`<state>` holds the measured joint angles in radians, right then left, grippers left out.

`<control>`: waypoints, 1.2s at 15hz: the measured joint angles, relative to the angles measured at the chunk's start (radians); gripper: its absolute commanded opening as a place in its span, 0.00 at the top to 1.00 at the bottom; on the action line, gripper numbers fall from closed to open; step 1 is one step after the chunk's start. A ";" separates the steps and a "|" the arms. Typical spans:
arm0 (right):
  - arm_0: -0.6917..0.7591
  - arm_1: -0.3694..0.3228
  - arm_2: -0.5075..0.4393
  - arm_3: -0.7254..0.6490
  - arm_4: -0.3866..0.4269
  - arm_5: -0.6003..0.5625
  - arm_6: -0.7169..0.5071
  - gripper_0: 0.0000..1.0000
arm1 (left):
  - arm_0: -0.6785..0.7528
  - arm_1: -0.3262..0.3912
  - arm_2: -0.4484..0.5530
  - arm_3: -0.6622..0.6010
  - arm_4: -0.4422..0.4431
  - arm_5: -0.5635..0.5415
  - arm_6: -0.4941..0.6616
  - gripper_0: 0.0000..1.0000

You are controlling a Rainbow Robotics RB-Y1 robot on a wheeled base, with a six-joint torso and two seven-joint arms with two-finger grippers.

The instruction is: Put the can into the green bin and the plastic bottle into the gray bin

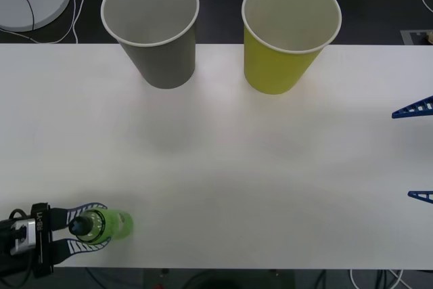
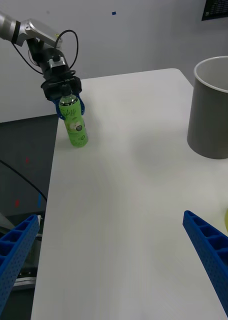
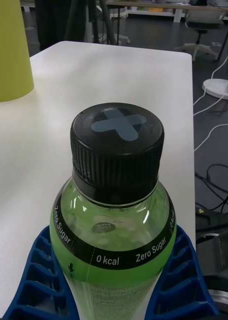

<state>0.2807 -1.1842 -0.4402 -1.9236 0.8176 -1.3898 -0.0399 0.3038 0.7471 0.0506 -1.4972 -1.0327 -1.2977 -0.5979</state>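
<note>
item: plastic bottle (image 1: 108, 225), bright green, black cap. location: lower left of the front view, standing on the white worktop (image 1: 223, 167) close to its near edge and left corner. long axis looks about upright, cap toward the wrist camera.

item: left end effector (image 1: 86, 227). state: blue fingers (image 3: 186, 272) closed around the bottle's shoulder, one on each side, holding it. the bottle lies directly between the fingers; no reach remains, only a lift.

item: gray bin (image 1: 154, 26). location: upper left-centre of the front view, at the far edge of the worktop, mouth open, upright. target for the bottle; lies well apart from it, up the frame and slightly right.

item: green bin (image 1: 287, 32). location: upper right-centre, just beside the gray bin, not touching.

item: right end effector (image 1: 418, 153). location: right edge of the front view, fingers spread wide, holding nothing, idle.

judgement: left arm is the nearer and already loaded. the worktop between bottle and gray bin is bare, so the path is open; the bottle must rise above the white rim before release. the near edge beside the bottle leaves little margin for a slip.
</note>
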 measured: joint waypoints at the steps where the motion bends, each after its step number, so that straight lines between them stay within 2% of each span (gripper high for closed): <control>1: 0.000 0.000 0.000 0.000 0.000 0.000 0.000 0.00 | 0.000 0.000 0.000 -0.004 0.000 0.000 0.005 1.00; 6: 0.000 0.000 0.000 0.000 0.000 0.000 0.000 0.00 | 0.001 0.007 0.008 -0.031 -0.002 0.012 0.037 1.00; 10: 0.000 0.000 0.000 0.000 0.000 0.000 0.000 0.00 | 0.004 0.040 0.020 -0.065 -0.004 0.026 0.084 1.00; 14: 0.000 0.000 0.000 0.000 0.000 0.000 0.000 0.00 | 0.062 0.059 0.100 -0.178 -0.049 0.057 0.234 1.00; 18: 0.000 0.000 0.000 0.000 0.000 0.000 0.000 0.00 | 0.137 0.058 0.145 -0.317 -0.057 0.198 0.365 1.00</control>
<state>0.2807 -1.1842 -0.4403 -1.9236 0.8176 -1.3898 -0.0399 0.4404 0.8055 0.1956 -1.8145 -1.0894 -1.1001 -0.2326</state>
